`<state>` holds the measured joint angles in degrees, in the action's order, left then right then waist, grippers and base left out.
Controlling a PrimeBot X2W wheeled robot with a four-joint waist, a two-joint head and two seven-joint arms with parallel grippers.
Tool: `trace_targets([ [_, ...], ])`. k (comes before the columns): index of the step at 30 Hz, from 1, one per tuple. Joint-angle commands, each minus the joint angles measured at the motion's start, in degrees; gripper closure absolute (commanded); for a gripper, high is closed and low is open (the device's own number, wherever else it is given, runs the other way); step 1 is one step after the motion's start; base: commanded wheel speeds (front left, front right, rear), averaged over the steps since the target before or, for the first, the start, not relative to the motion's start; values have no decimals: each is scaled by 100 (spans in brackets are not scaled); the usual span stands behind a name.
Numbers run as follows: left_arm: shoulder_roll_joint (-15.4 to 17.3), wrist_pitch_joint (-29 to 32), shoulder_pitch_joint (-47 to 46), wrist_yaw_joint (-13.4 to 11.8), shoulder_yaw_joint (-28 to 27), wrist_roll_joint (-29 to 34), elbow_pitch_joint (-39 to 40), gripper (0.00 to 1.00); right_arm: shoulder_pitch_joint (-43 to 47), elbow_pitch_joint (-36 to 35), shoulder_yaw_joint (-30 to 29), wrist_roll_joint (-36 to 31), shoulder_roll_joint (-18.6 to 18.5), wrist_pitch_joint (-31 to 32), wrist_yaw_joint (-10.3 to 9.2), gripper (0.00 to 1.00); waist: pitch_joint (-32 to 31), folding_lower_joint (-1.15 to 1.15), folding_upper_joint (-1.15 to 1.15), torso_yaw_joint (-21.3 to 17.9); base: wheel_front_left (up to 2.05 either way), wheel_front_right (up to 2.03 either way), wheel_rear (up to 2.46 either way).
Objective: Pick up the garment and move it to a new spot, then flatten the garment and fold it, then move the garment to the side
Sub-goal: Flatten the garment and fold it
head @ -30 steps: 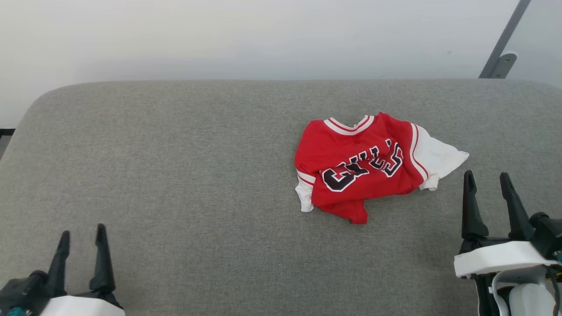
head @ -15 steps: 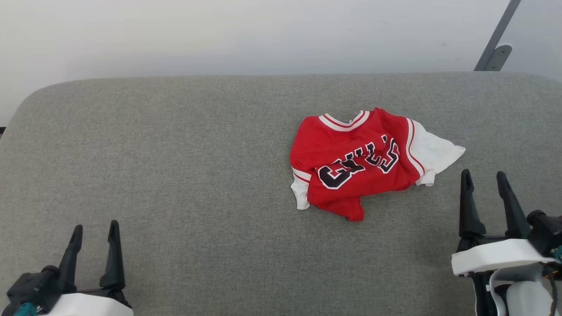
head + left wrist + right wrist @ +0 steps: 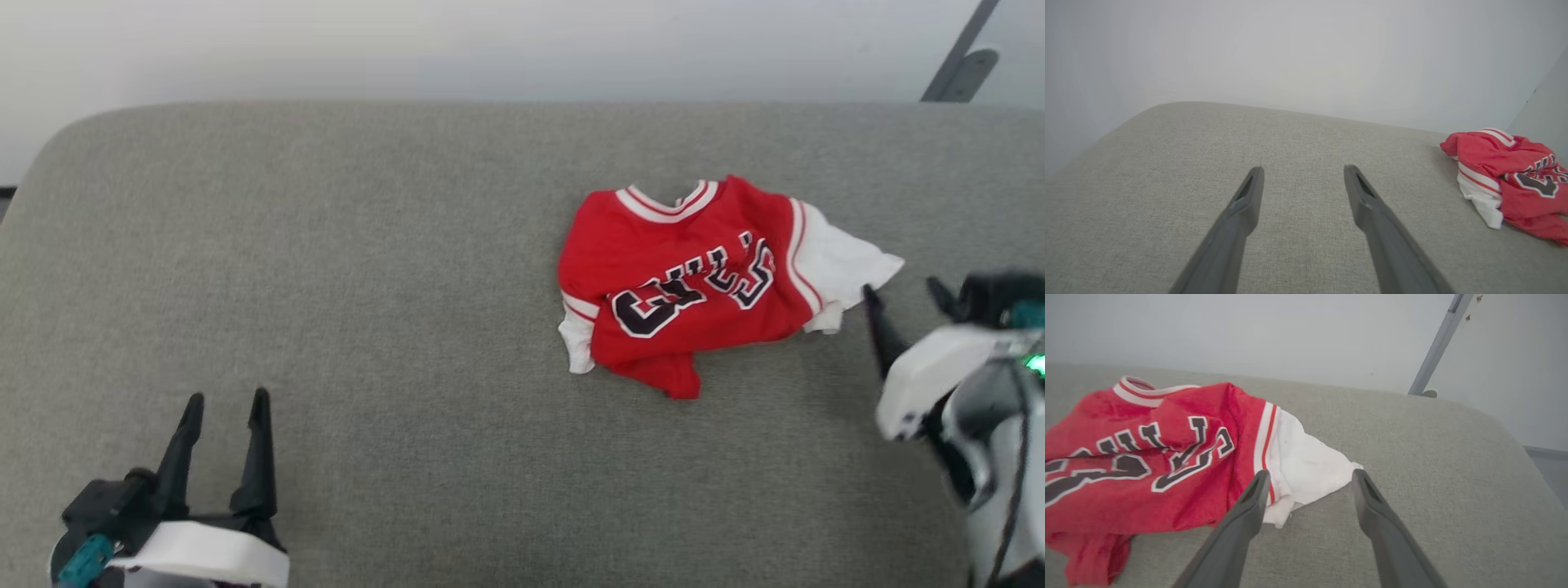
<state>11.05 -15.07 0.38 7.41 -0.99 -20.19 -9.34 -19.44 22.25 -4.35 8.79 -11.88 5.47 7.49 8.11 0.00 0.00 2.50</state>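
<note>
The garment (image 3: 694, 282), a red jersey with white sleeves, striped trim and black white-outlined lettering, lies crumpled on the grey cushion, right of centre. My right gripper (image 3: 902, 294) is open just right of its white sleeve; in the right wrist view the right gripper (image 3: 1309, 475) frames that sleeve's tip (image 3: 1314, 467) without touching it. My left gripper (image 3: 226, 402) is open at the lower left, far from the garment. In the left wrist view the left gripper (image 3: 1301, 169) points over bare cushion, with the garment (image 3: 1511, 171) off to the right.
The grey upholstered cushion (image 3: 367, 269) spans the view, with rounded far corners and a pale wall behind. A grey metal bar (image 3: 963, 61) leans at the upper right. Open cushion surface lies left of and in front of the garment.
The head camera has shifted, so the whole scene sits differently. My right gripper has moved down and tilted toward the white sleeve. My left gripper has crept forward. The garment lies unchanged.
</note>
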Motion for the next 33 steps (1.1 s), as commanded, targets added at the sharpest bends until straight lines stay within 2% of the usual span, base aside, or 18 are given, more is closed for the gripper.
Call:
trace_targets([
  [1,-5,-12,-116,12,41,-34,-24,0,-185,73,13,51,-121,295,1,0,142,0,0,110,0,0,0],
  [6,-60,-12,-327,12,236,-107,-125,0,-824,556,86,239,-569,1869,1,0,372,0,0,340,0,0,0],
  [9,-77,-11,-451,12,343,-152,-167,0,-1137,784,106,283,-771,2500,1,0,511,0,0,474,0,0,0],
  [14,-82,-12,-638,12,441,-251,-191,0,-1630,1193,-97,75,-767,3143,0,0,769,0,0,636,0,0,0],
  [19,-73,-12,-803,12,528,-312,-233,0,-1956,1582,-395,-275,-539,3324,1,0,1007,0,0,749,0,0,0],
  [20,-73,-12,-836,12,534,-324,-234,0,-1978,1647,-447,-358,-516,3322,1,25,1044,0,0,761,0,0,0],
  [21,-71,-12,-864,12,531,-340,-237,0,-1993,1695,-480,-438,-488,3301,1,80,1068,0,0,766,0,0,0],
  [22,-71,-12,-878,12,528,-344,-239,0,-2002,1726,-522,-533,-476,3282,0,100,1087,0,0,767,0,0,0],
  [33,-33,-12,-1011,12,586,-356,-222,0,-2036,1599,-1491,-1124,-735,2784,-12,100,1146,0,0,547,0,0,0],
])
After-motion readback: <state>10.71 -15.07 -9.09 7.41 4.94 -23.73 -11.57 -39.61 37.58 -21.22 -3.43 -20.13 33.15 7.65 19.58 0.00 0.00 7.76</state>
